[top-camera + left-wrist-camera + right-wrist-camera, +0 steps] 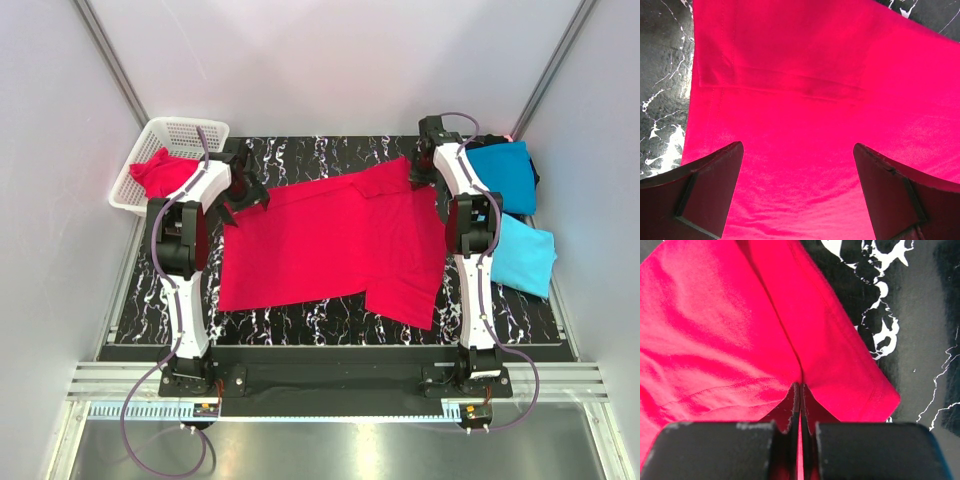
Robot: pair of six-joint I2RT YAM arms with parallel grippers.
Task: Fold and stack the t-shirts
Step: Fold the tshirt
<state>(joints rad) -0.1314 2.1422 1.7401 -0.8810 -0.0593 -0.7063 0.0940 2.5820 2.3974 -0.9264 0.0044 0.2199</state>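
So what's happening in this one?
The right gripper is pinched shut on a fold of the spread-out red t-shirt at its far right corner. The left gripper hangs open over the shirt's left edge, holding nothing. A teal t-shirt and a sky-blue t-shirt lie folded at the right; a second red t-shirt sits in the white basket.

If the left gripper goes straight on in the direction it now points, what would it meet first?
Most likely the spread red t-shirt, near its edge: its cloth fills the view between the open fingers of the left gripper. The gap down to the cloth is unclear.
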